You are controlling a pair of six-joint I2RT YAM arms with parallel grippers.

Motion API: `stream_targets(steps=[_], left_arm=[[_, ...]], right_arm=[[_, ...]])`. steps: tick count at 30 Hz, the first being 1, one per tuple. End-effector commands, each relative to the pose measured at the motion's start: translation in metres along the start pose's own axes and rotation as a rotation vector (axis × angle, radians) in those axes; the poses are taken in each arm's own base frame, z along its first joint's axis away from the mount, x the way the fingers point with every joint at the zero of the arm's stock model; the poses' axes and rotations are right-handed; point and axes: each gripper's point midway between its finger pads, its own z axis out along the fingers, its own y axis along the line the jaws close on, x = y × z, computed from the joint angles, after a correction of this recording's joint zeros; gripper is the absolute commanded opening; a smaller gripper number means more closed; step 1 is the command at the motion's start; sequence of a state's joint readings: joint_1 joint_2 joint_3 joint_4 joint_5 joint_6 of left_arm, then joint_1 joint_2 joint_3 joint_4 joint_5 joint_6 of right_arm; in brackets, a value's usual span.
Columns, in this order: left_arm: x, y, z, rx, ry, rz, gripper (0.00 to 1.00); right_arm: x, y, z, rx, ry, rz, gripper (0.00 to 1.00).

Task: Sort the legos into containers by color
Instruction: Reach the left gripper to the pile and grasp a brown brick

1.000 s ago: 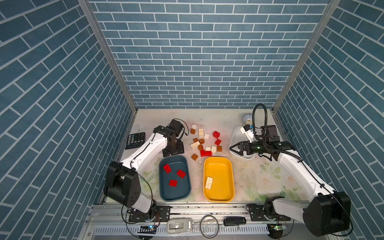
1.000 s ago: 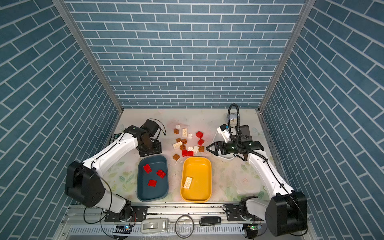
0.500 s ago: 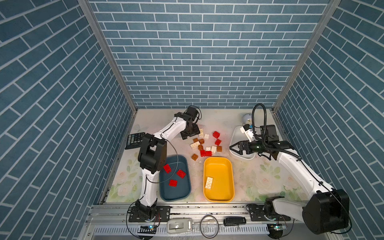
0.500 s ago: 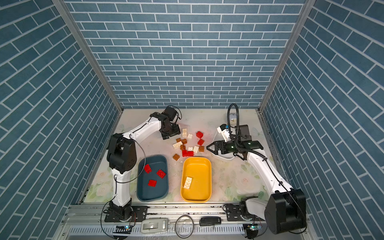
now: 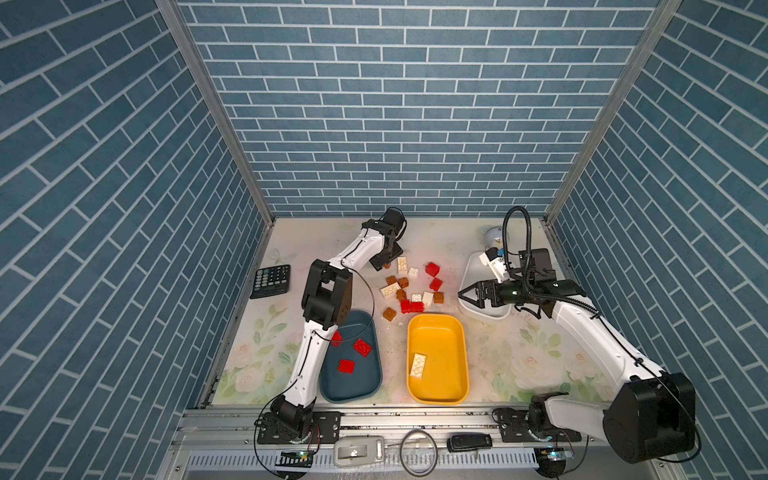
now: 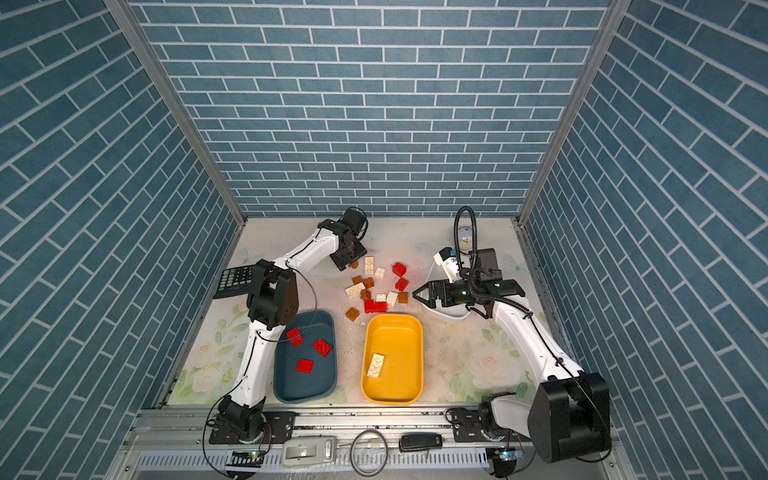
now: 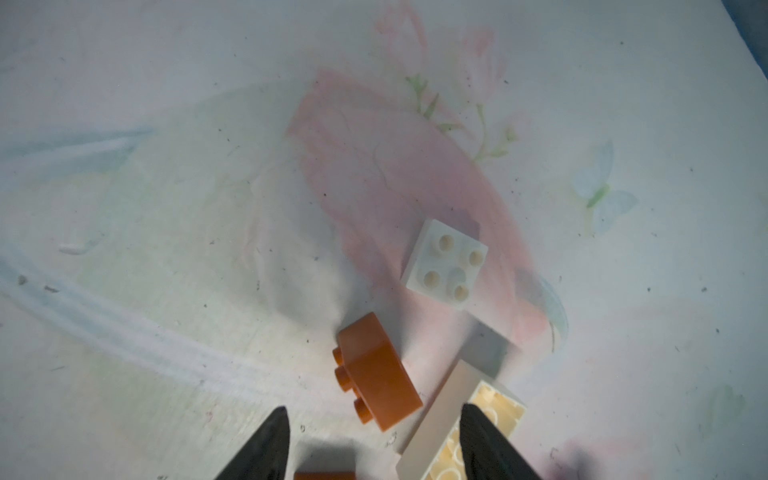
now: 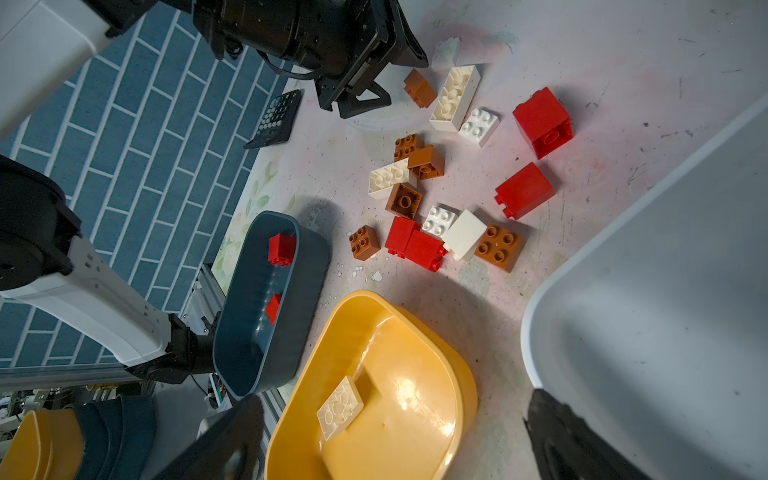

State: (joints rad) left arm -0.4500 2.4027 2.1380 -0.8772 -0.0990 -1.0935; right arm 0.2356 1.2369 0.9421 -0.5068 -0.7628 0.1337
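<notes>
Loose red, cream and brown legos (image 5: 409, 289) lie scattered behind the trays. My left gripper (image 5: 387, 264) is at the far end of that pile. In the left wrist view it (image 7: 374, 415) is open, with a brown brick (image 7: 374, 374) on its side just beyond the fingertips and a cream oblong brick (image 7: 478, 415) under one finger. The teal tray (image 5: 357, 386) holds three red bricks (image 5: 362, 347). The yellow tray (image 5: 440, 345) holds one cream brick (image 5: 417, 365). My right gripper (image 5: 463, 295) hangs open and empty at the white tray's (image 5: 473, 266) near left edge.
A black calculator (image 5: 271, 281) lies by the left wall. A small silver dome (image 5: 494, 235) stands at the back right behind the white tray. The left arm's elbow (image 5: 328, 291) rises over the teal tray's far end. Brick-patterned walls close in three sides.
My left arm has swung from beside the calculator to the far end of the lego pile, and its jaws have narrowed a little. The right arm has stayed still.
</notes>
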Motion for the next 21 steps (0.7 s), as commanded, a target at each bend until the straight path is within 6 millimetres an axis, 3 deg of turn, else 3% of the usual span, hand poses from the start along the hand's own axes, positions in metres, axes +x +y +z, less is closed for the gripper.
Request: stream_targets(steps=[1, 5, 14, 18, 21], left_arm=[[-0.003, 0.010, 0.011, -0.058, -0.010, -0.047, 0.63], [-0.005, 0.004, 0.020, -0.057, 0.003, -0.031, 0.56], [0.004, 0.015, 0.027, -0.094, 0.032, -0.021, 0.40], [0.002, 0.009, 0.023, -0.070, 0.032, 0.009, 0.23], [-0.003, 0.003, 0.011, -0.042, 0.019, 0.049, 0.21]], right_arm=[[-0.011, 0.004, -0.004, 0.002, -0.018, -0.035, 0.99], [-0.011, 0.003, -0.004, 0.000, -0.014, -0.034, 0.99], [-0.012, 0.002, -0.003, -0.003, -0.007, -0.035, 0.99], [-0.012, 0.001, -0.003, -0.002, -0.004, -0.033, 0.99], [-0.011, 0.001, -0.004, 0.003, -0.005, -0.034, 0.99]])
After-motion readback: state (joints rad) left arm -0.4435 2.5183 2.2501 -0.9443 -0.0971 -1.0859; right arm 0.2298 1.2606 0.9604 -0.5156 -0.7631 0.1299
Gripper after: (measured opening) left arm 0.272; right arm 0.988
